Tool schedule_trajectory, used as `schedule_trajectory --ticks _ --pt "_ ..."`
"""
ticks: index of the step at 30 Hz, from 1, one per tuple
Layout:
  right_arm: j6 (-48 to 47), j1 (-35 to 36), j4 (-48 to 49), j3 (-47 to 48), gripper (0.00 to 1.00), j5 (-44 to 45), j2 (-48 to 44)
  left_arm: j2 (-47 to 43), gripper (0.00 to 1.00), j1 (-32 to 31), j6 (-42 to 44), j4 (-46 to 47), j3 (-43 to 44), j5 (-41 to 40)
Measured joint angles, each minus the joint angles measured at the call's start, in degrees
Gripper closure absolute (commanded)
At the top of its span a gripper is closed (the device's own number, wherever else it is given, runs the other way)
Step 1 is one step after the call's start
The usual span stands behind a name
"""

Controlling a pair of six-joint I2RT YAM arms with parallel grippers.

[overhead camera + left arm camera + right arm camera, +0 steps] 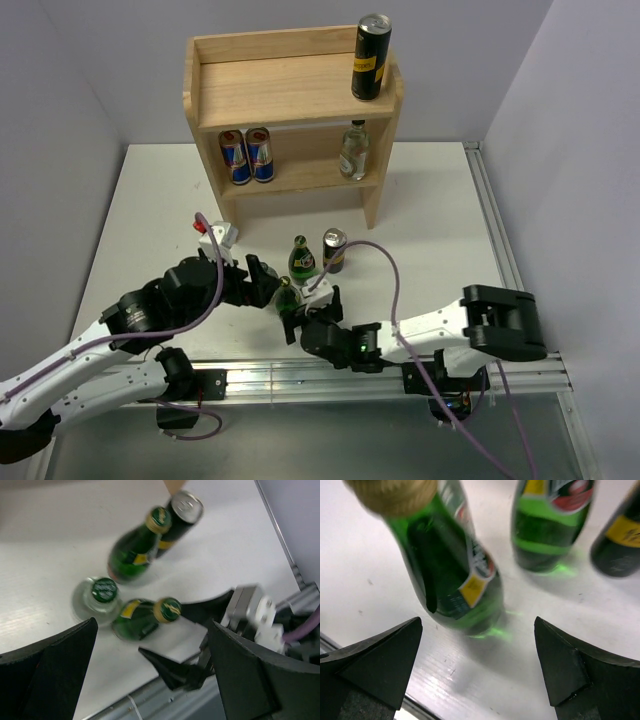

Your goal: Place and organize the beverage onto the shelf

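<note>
Light wood shelf (290, 90) stands at the far side of the bench (440, 200). A black-and-yellow can (371, 58) occupies the right of its top board; two blue cans (246, 155) and a clear bottle (353, 150) occupy its lower tier. In front of it stand a green bottle (301, 262) and a dark can (334, 250). A nearer green bottle (288, 295) stands between the left gripper (265, 285) and the right gripper (305, 318), both with jaws wide apart, holding nothing.

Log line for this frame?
left end effector: open, empty | right end effector: open, facing nearest green bottle | shelf: black can on top, two cans and clear bottle below
</note>
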Motion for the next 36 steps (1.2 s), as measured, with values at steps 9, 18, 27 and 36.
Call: schedule_trajectory --ticks 9,18,27,36 --pt "3.32 0.39 -6.16 -4.68 0.00 3.45 -15.58 -0.90 0.01 -6.43 -2.32 -0.74 0.04 3.65" --pt "6.40 1.07 -16.74 -6.25 0.00 7.87 -28.85 5.62 0.01 -11.37 -8.83 7.56 -11.89 -1.99" --pt "8.96 1.14 -25.40 -6.27 0.00 11.19 -35.41 9.94 0.01 -12.41 -12.48 22.60 -24.30 -10.93" --pt "10.78 1.18 -27.96 -6.29 0.00 12.24 -35.30 19.69 0.01 -12.70 -12.66 38.62 -27.43 -14.10"
